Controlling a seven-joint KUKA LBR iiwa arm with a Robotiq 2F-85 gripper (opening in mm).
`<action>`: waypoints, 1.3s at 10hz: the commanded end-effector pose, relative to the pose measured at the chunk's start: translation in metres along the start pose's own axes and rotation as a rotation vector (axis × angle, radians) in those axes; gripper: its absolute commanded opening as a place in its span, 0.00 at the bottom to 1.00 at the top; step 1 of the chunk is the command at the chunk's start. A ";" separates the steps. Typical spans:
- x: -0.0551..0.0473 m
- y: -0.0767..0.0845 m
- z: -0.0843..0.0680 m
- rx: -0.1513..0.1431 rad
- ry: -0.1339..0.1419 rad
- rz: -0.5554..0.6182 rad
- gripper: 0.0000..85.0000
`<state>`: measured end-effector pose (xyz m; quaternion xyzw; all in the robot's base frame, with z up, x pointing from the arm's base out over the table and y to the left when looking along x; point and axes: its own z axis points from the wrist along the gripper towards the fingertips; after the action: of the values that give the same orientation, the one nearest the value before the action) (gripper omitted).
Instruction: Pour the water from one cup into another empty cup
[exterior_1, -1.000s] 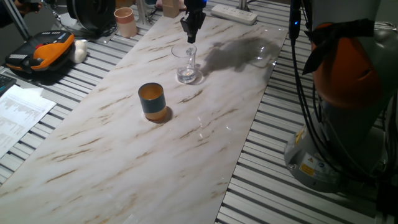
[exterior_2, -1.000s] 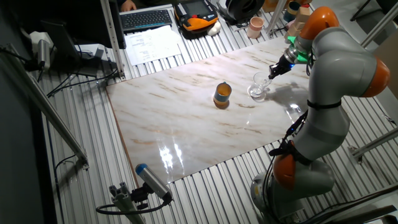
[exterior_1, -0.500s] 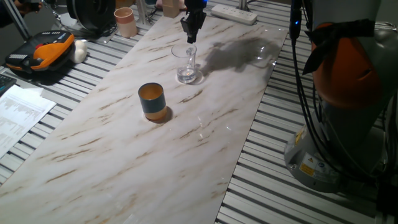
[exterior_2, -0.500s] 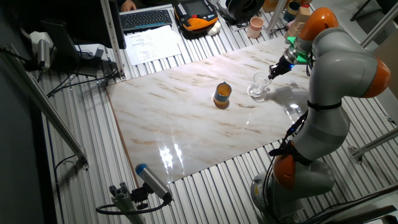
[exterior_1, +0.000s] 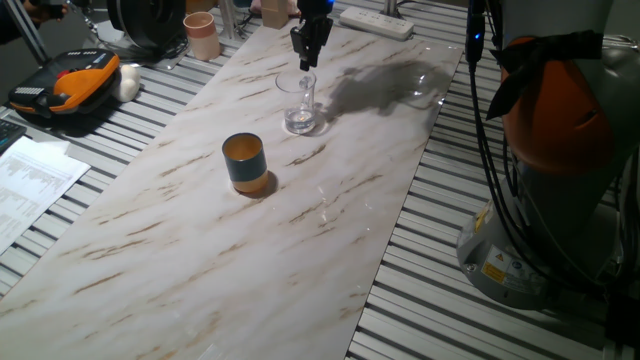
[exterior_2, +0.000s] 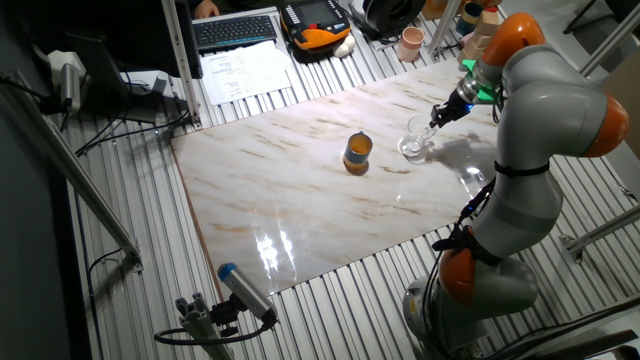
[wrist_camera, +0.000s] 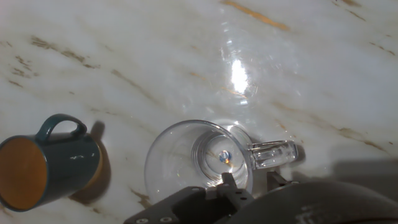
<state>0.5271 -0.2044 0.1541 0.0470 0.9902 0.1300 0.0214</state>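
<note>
A: What could go wrong here?

B: Start at the left of the hand view: the short dark teal mug with the orange inside stands upright on the pale marble-patterned tabletop, a little to the left of the clear glass cup, apart from it. Its mouth is wide, but a hasty tilt, I judge, would send water onto the slick tabletop instead.

A: And the glass itself?

B: The small transparent glass cup with the thick base is upright, its handle pointing right, away from the mug. The two-finger gripper hangs straight above the glass cup's rim, on the handle side. Its jaws stand partly open; nothing shows a hold on the glass.

A: The risk there?

B: Smooth, hard glass against metal fingers could slip or twist, I'd guess, and a fingertip landing on the rim could tip it.

A: The water?

B: Barely visible; a faint glint at the bottom of the glass cup.
</note>
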 end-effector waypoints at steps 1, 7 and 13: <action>0.000 0.000 0.000 0.000 -0.001 0.000 0.40; 0.000 0.000 0.004 0.000 0.000 -0.001 0.20; 0.000 0.000 0.003 0.001 -0.004 -0.004 0.40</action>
<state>0.5273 -0.2031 0.1510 0.0454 0.9903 0.1291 0.0239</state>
